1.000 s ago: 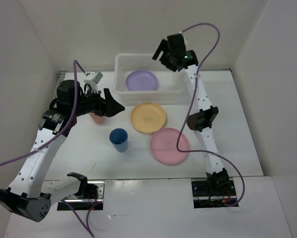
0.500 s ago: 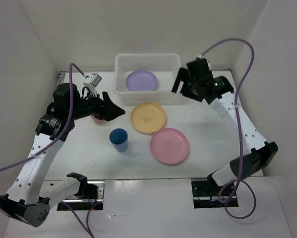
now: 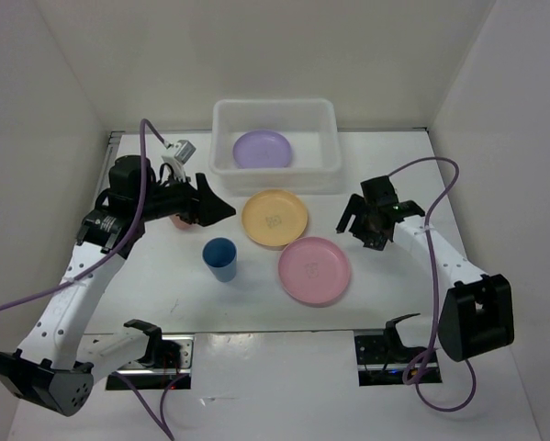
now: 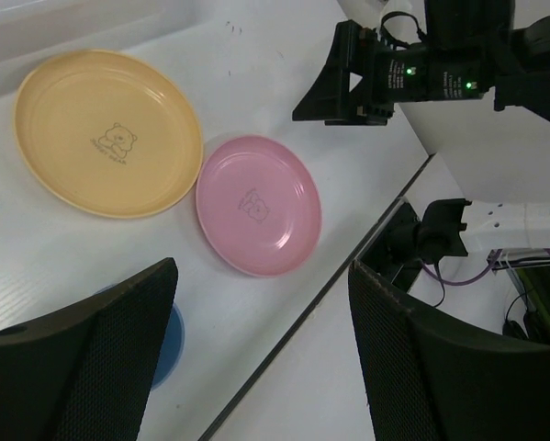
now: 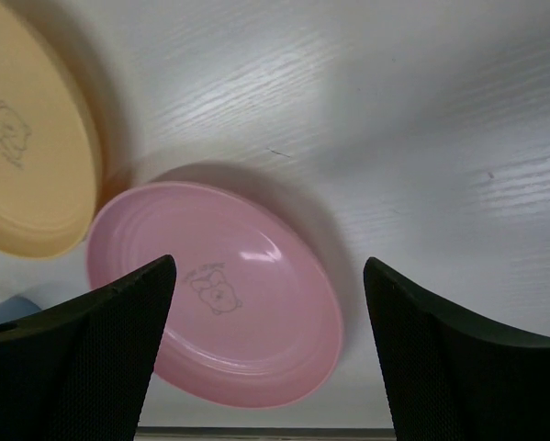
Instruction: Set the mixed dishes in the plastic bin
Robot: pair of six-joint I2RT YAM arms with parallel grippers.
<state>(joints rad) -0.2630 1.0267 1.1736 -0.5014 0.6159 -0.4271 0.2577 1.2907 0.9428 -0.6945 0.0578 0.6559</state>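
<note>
The light purple plate (image 3: 262,148) lies in the translucent plastic bin (image 3: 326,116) at the back. The yellow-orange plate (image 3: 274,219) and the pink plate (image 3: 314,270) lie on the table, with the blue cup (image 3: 219,258) to their left. The red cup (image 3: 177,219) is mostly hidden under my left arm. My left gripper (image 3: 215,209) is open and empty, left of the yellow-orange plate. My right gripper (image 3: 355,226) is open and empty, low over the table just right of the pink plate (image 5: 215,292). The left wrist view shows both plates (image 4: 108,133) (image 4: 259,204).
White walls enclose the table on the left, back and right. The table's front edge (image 3: 284,331) runs just beyond the arm bases. Purple cables loop off both arms.
My right arm has swung down from over the bin to the table beside the pink plate. My left gripper has stayed by the red cup, shifting slightly.
</note>
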